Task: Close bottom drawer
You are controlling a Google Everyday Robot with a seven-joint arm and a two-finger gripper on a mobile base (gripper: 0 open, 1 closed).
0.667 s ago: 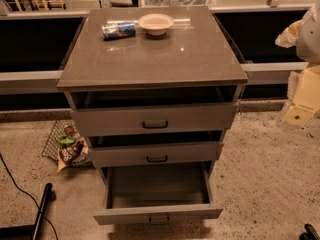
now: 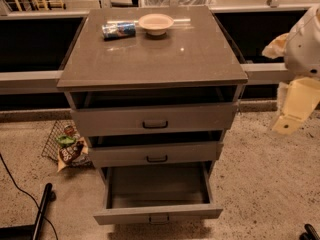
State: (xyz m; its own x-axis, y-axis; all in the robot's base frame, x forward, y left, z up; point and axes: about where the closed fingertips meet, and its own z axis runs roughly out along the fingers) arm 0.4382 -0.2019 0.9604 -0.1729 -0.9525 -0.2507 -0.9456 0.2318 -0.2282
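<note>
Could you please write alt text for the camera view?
A grey three-drawer cabinet stands with its bottom drawer pulled open and empty. A bowl and a can sit on top; the gripper shows at the right edge, away from the drawer.

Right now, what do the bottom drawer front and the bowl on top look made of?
Bottom drawer front: grey matte laminate or painted board, likely; flat, even colour, no grain. Bowl: pale, smooth plastic or ceramic, can't tell which. Pincer: cream, at the frame's right edge, clear of the drawer.

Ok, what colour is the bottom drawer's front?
The bottom drawer is grey, camera view; the gripper is at the right edge.
</note>
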